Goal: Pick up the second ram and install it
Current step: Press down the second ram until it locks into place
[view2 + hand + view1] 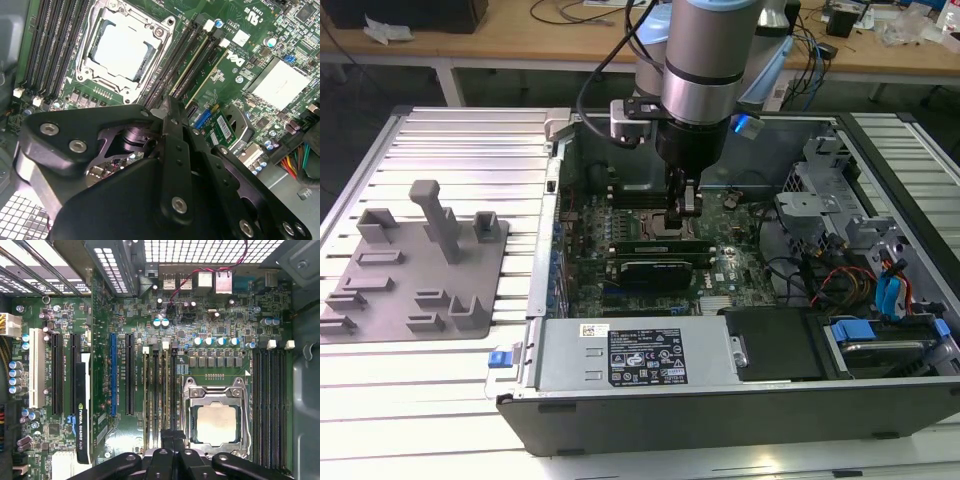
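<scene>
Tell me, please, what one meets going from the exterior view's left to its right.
Grey fixture plate → robot hand over the motherboard inside the open computer case → drive cage → blue drive latches.

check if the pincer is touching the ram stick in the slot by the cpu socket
Cannot tell. In the first wrist view the pincer sits right over the ram stick, but its own body hides the meeting point.

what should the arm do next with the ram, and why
Probably a short, straight push down: the gripper sits directly above the second ram, which stands in a slot beside the processor socket, and I cannot tell whether it is fully seated.
</scene>
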